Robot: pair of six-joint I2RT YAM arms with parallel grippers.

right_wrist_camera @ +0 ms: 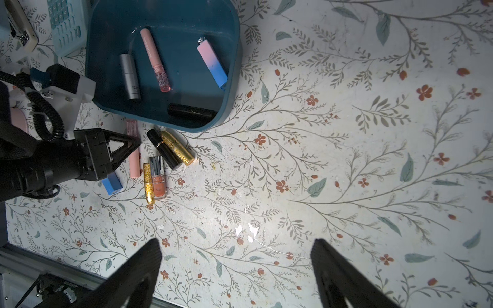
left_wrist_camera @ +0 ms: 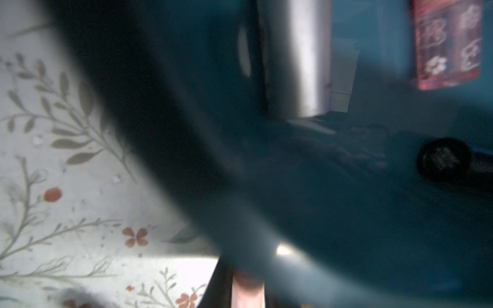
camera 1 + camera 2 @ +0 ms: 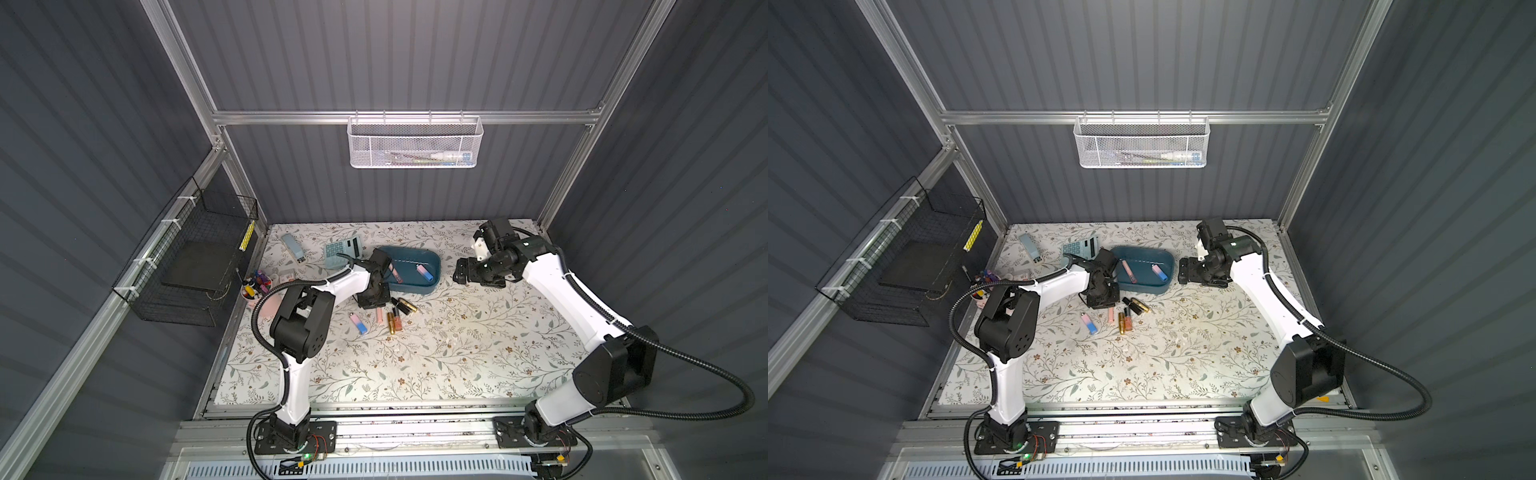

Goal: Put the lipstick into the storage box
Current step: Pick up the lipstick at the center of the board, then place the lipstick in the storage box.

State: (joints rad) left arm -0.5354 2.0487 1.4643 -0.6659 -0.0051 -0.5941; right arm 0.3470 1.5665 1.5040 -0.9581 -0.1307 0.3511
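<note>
The tabletop [image 3: 436,365] is bare across its near half and right side; all items sit toward the far left and middle. The storage box [image 3: 409,279] stands at the far middle, clear of every tabletop edge, with the calculator [image 3: 343,251] near its left end. Contents: a silver lipstick [image 1: 130,77], a pink gloss tube [image 1: 155,60], a pink-to-blue lipstick [image 1: 212,65], and a black tube [image 1: 190,110] along the near wall.

The right claw [image 1: 237,266] hangs above the tabletop near the box's right end, fingers wide apart, empty. The left claw [image 1: 133,145] is clamped on the pale pink lipstick [image 1: 135,166] just outside the box's near wall, at tabletop level; whether the tube touches the surface cannot be told.

Beside it lie a black lipstick [image 1: 164,149], a gold glitter lipstick [image 1: 178,148], a slim gold tube [image 1: 148,184] and an orange gloss [image 1: 158,184]. A blue-ended lipstick [image 1: 112,184] is half hidden under the left claw. The left wrist view is blurred in part.
</note>
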